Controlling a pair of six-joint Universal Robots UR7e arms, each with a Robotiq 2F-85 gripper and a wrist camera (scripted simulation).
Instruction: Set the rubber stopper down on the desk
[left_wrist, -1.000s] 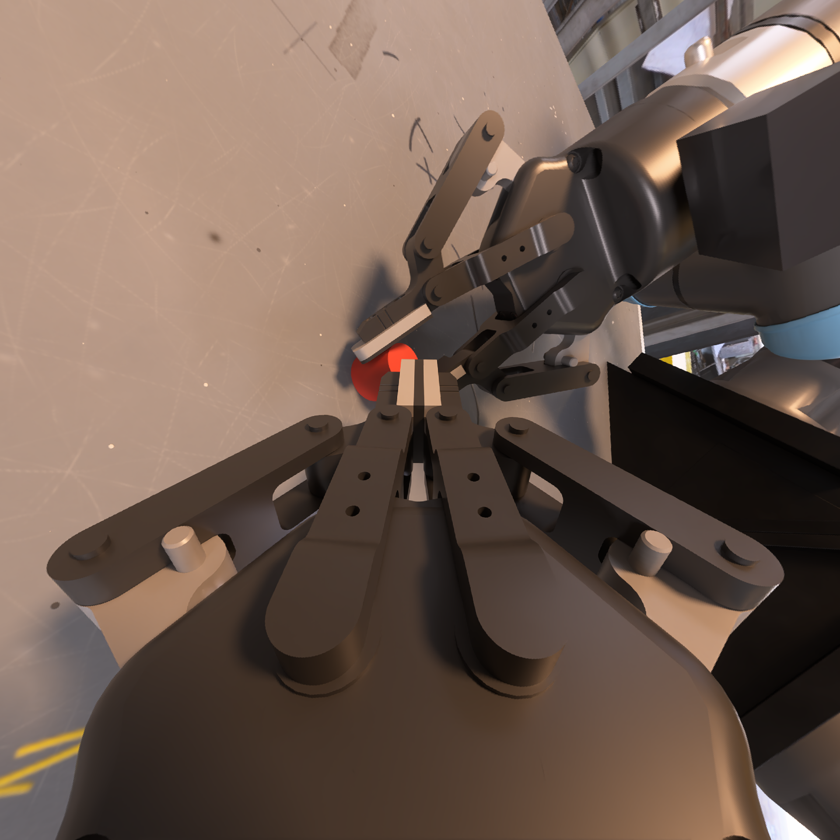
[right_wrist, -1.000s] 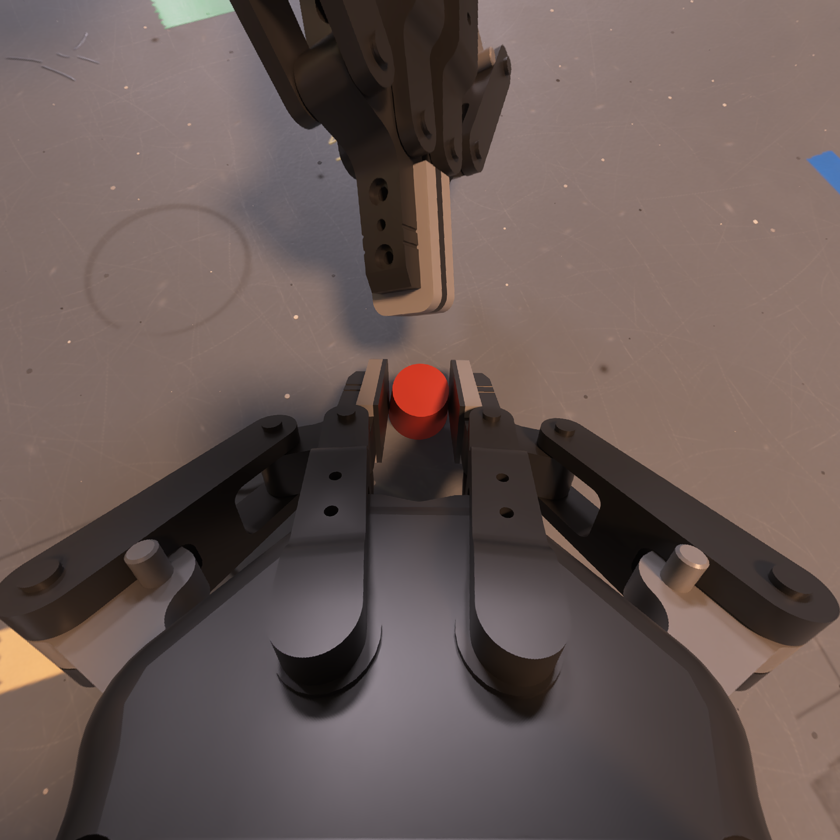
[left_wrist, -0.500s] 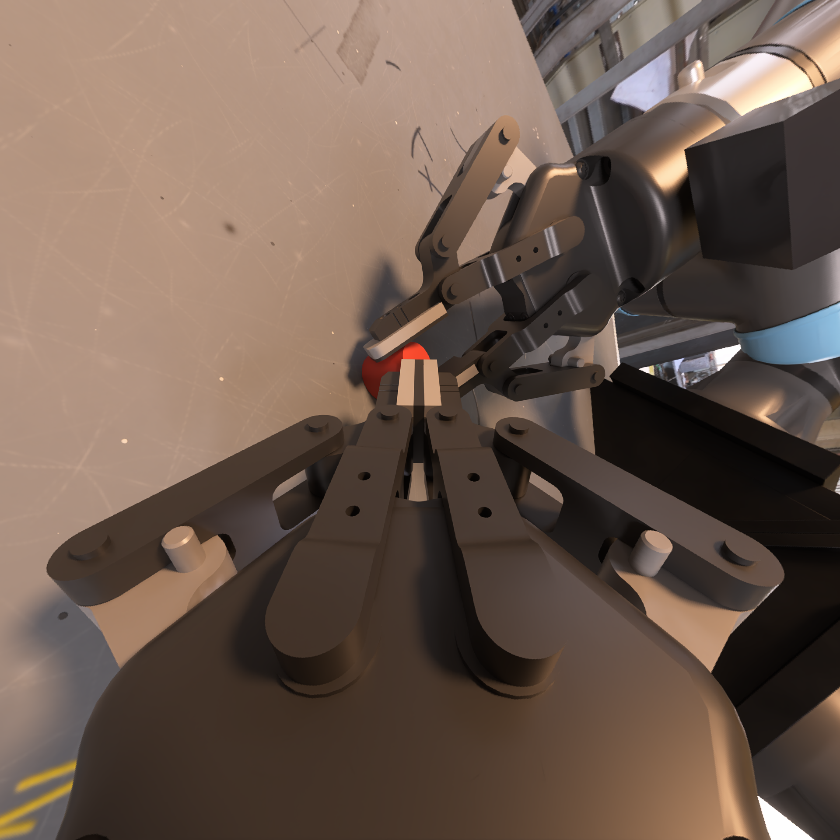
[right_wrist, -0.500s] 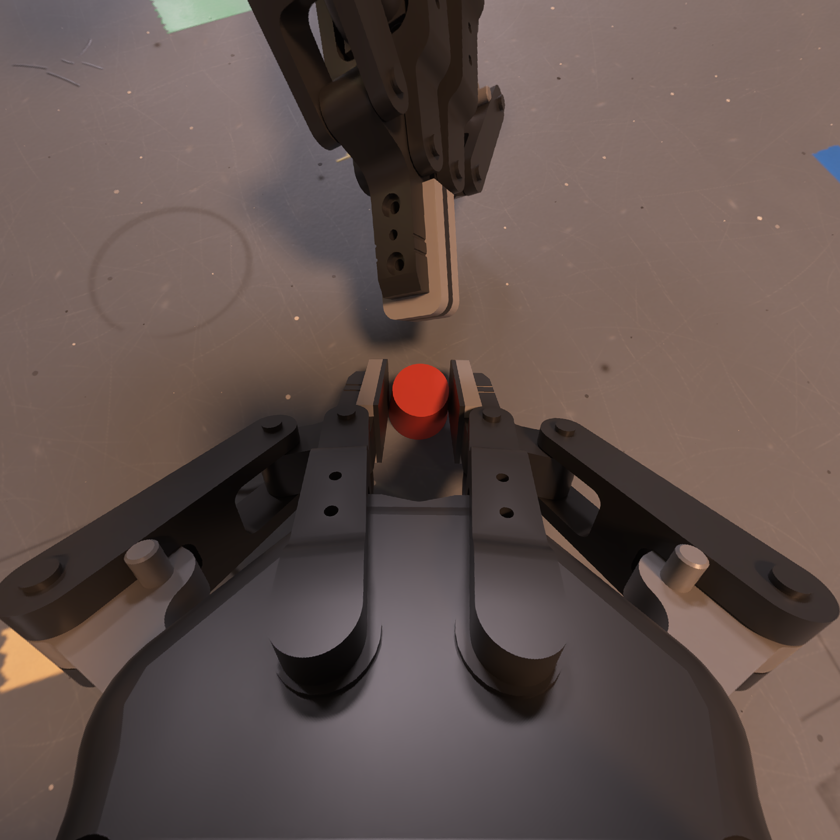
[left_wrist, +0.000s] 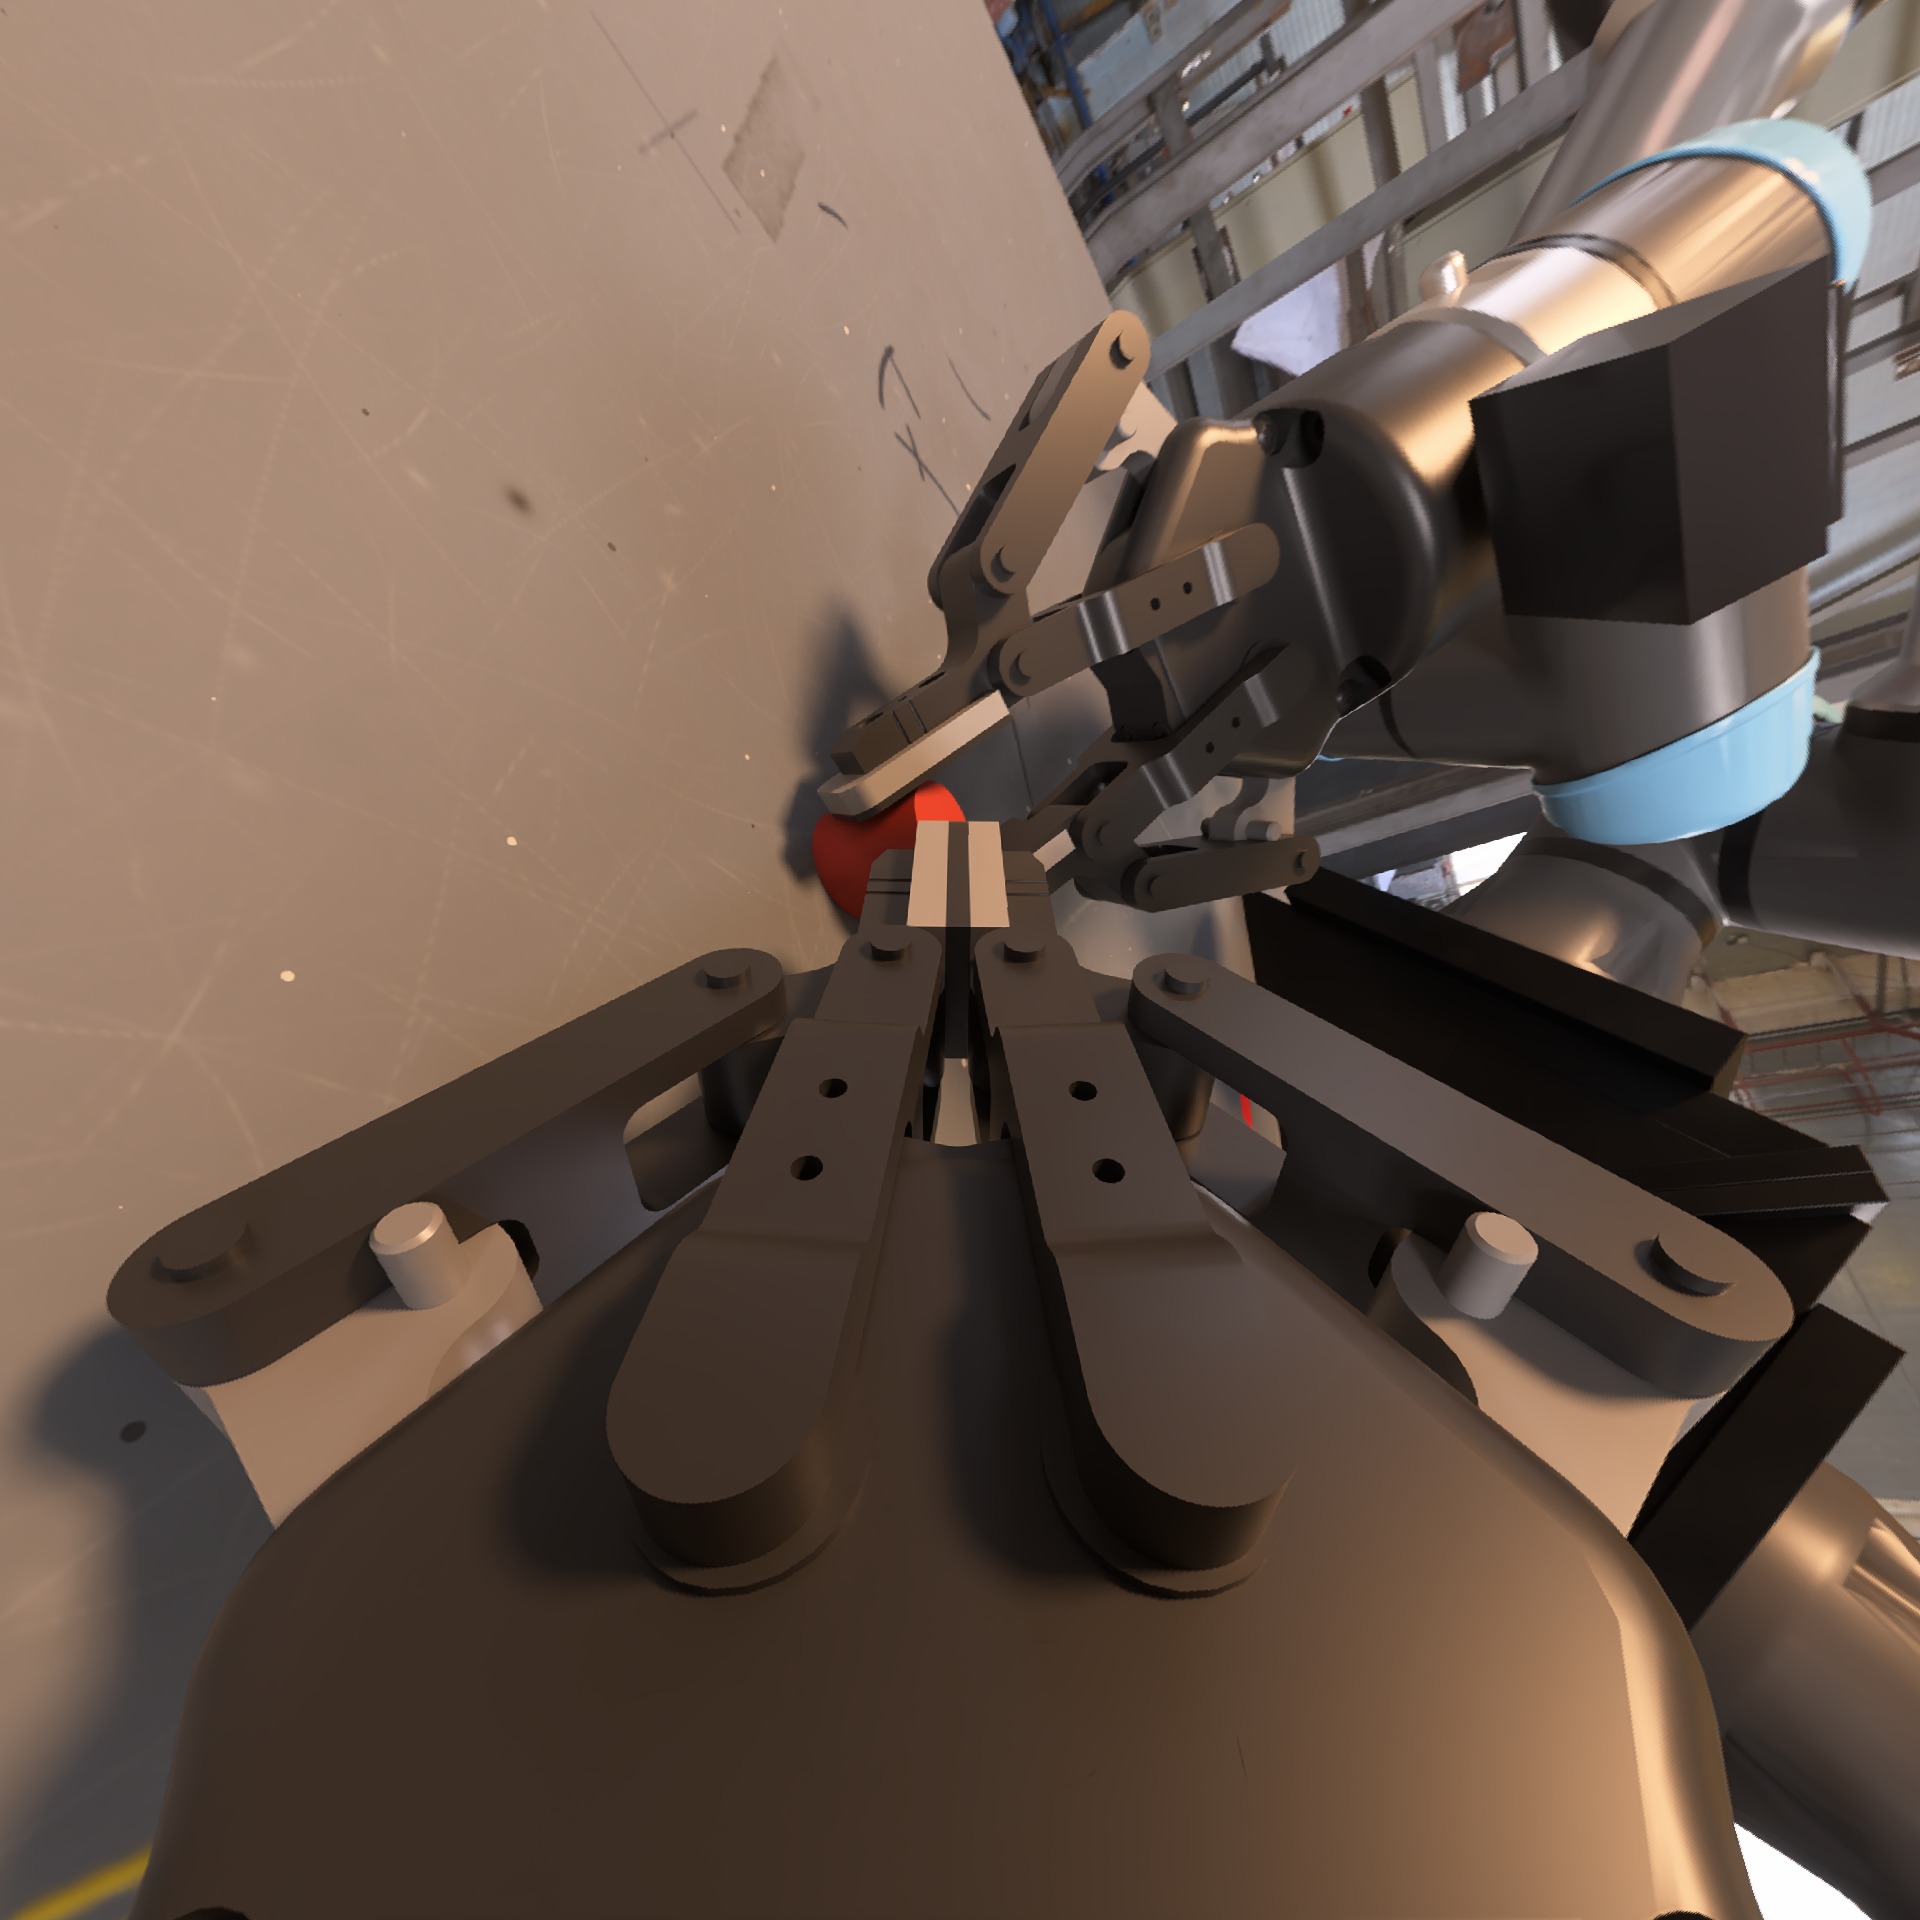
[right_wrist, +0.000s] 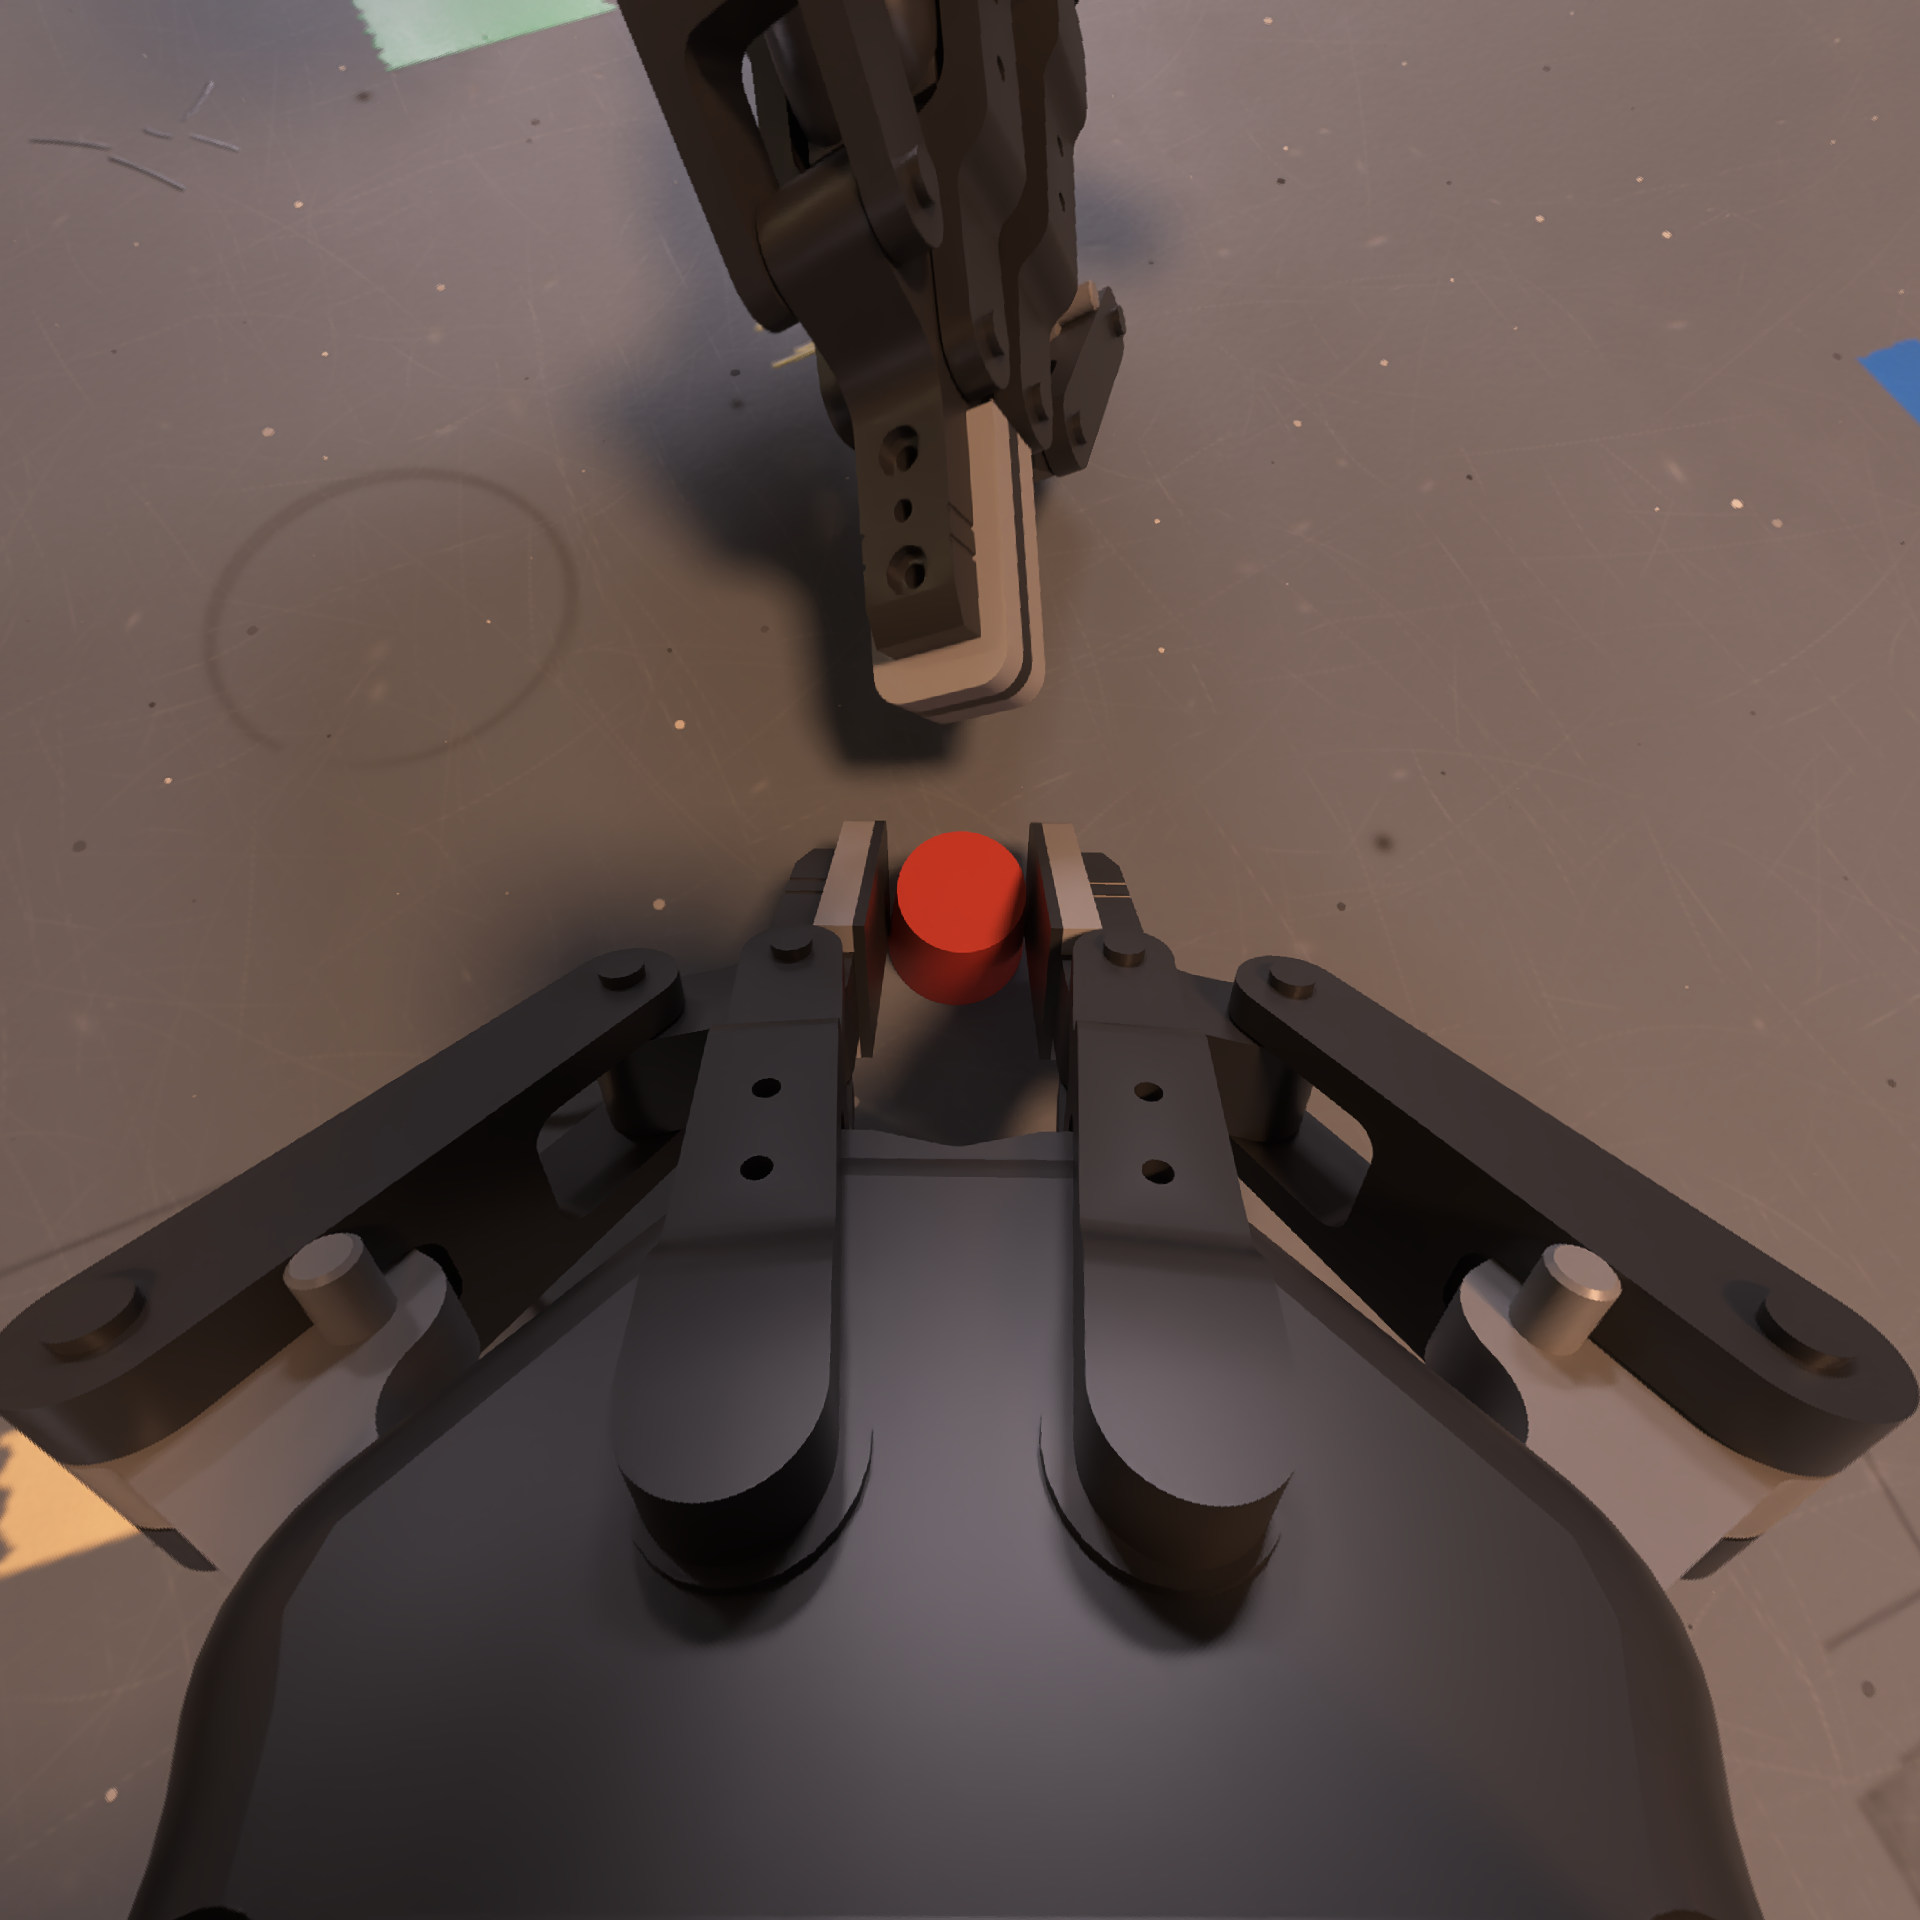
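The red rubber stopper (right_wrist: 958, 914) is a short cylinder held between the pads of my right gripper (right_wrist: 958, 894), which is shut on it just above the scratched grey-brown desk (right_wrist: 1455, 727). In the left wrist view the stopper (left_wrist: 862, 852) shows partly behind my left gripper (left_wrist: 958, 873), whose pads are pressed together and empty. The right gripper (left_wrist: 935, 800) reaches in there from the right. In the right wrist view the left gripper (right_wrist: 961, 675) hangs just beyond the stopper, apart from it.
A faint ring mark (right_wrist: 390, 613) lies on the desk to the left. A green patch (right_wrist: 478, 21) and a blue patch (right_wrist: 1896, 374) sit at the far edges. A black block (left_wrist: 1507, 1039) stands by the desk's right edge, under the right arm.
The left gripper has tilted a little near the stopper, still shut. The right gripper keeps hold of the stopper in about the same place.
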